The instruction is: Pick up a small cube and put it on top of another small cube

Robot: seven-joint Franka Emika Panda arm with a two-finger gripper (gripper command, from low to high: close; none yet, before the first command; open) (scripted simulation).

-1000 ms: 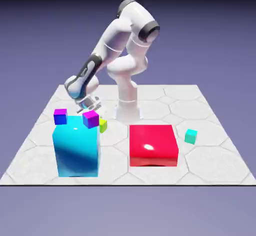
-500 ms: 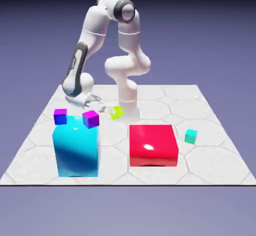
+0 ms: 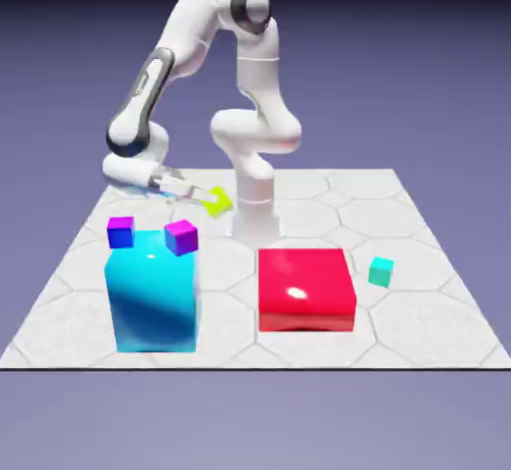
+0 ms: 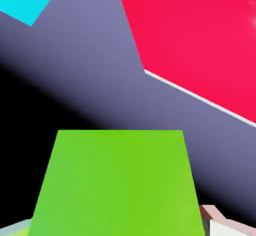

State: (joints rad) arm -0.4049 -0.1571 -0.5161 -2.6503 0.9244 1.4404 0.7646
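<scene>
A pale hexagon-tiled table (image 3: 399, 333) sits before a plain blue-violet backdrop. Near its left edge, two small purple cubes (image 3: 121, 231) rest on a big cyan block (image 3: 152, 293). Above and behind it, the gripper (image 3: 196, 197) is clamped on the lime cube (image 3: 219, 200), lifted clear of the table. A red block (image 3: 305, 289) lies mid-table and the teal cube (image 3: 380, 271) near the right edge. Picking up looks done; carrying across and stacking remain. No containers are present.
</scene>
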